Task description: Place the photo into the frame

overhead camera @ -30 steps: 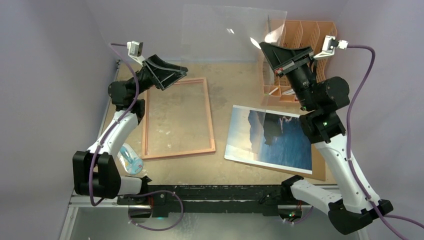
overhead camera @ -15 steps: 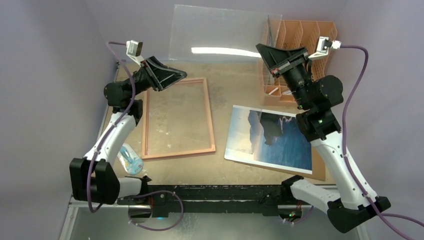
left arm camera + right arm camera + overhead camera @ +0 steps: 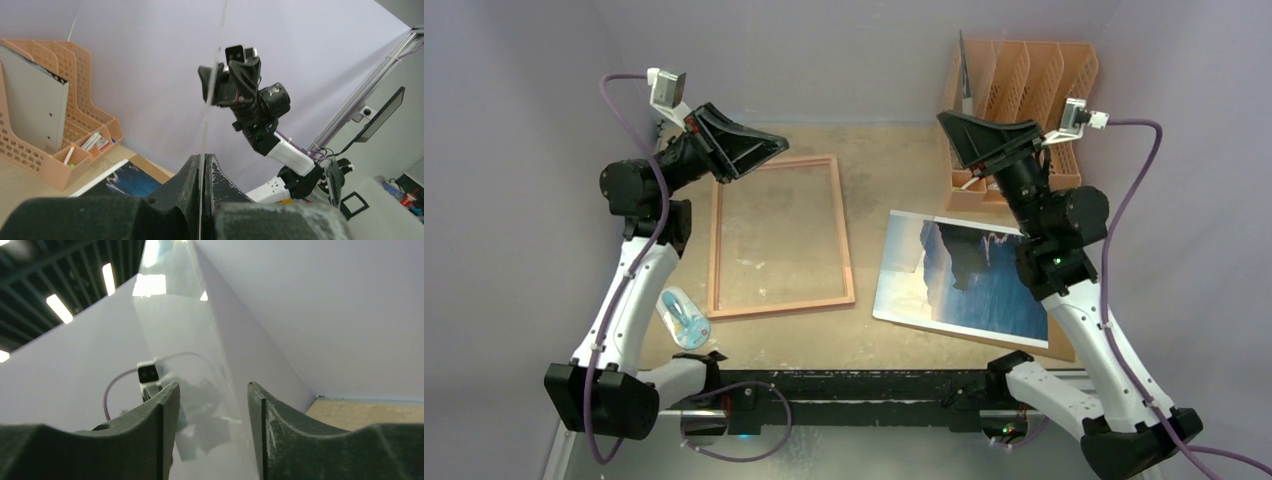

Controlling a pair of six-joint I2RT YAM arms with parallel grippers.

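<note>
Left jaws pinch pane (image 3: pixel 180 325) — right parted

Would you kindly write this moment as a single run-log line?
left gripper: shut on clear pane | right gripper: open, pane between jaws | photo: flat beside frame, not inserted

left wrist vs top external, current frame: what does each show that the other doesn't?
Only left wrist: the clear pane, edge-on, pinched in the left hand and running up to the right hand; the top view does not show the pane. Only top external: the frame flat on the table, a small bottle-like item near its corner. Both: the photo, the orange file rack, the right hand.
</note>
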